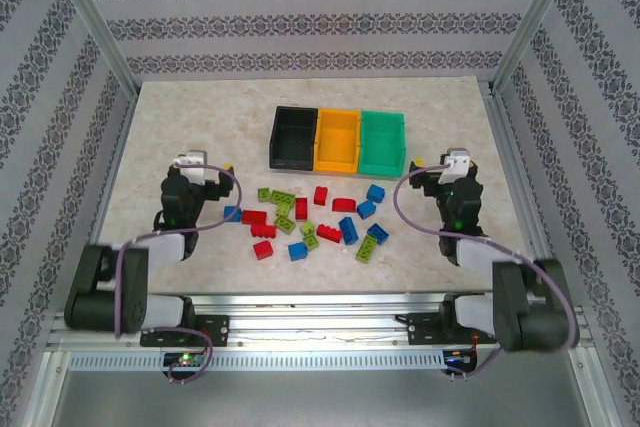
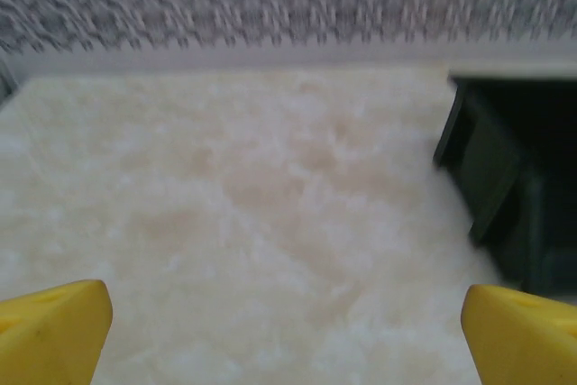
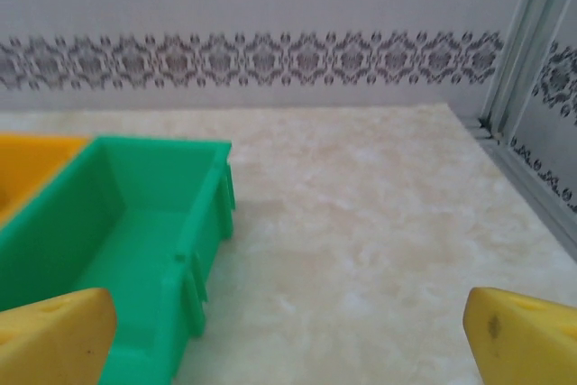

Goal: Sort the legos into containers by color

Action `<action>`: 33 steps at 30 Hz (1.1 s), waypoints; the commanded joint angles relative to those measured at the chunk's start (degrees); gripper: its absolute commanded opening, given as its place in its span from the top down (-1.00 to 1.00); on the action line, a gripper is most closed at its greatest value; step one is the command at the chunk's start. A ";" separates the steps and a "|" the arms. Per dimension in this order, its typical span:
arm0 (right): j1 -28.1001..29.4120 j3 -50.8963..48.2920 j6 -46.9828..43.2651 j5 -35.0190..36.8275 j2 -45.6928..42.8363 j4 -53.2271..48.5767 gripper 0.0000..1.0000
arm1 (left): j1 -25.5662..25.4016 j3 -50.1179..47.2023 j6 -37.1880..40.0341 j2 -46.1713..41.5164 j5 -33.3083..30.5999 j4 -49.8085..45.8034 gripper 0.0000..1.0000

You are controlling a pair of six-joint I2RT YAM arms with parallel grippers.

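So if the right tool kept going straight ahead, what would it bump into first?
Likely nothing soon. The open right tool faces bare table; the teal-green bin sits just to its left, so it should slip past and meet the patterned back wall. Depth is hard to judge.

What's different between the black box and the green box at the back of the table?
The black bin sits at the left end of the row, the green bin at the right end. The black bin's inside is dark and hard to read; the green bin's bright, bare floor shows plainly in the right wrist view. Both are open-topped, the same shape, look empty, and flank the orange-yellow bin.
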 commanded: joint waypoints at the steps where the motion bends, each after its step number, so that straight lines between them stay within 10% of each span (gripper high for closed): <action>1: 0.55 1.15 5.36 -0.20 -8.10 -13.89 -0.97 | 0.84 0.70 -8.65 -11.27 -3.54 -11.09 -0.99; 9: -0.82 11.79 23.08 -9.46 -20.44 -46.34 -0.97 | 1.50 9.41 -23.07 -34.87 5.76 -45.42 -0.99; 15: 0.55 16.42 30.46 -26.38 -16.05 -57.23 -0.96 | 2.56 19.55 -32.73 -29.65 27.44 -65.20 -0.99; 23: 10.91 22.59 24.58 -22.68 -6.58 -74.45 -0.92 | 4.52 13.01 -48.50 -20.71 48.42 -47.74 -0.99; 33: 24.06 23.89 22.64 -9.58 4.42 -82.25 -0.68 | 5.19 25.70 -27.60 -8.19 42.03 -77.66 -0.99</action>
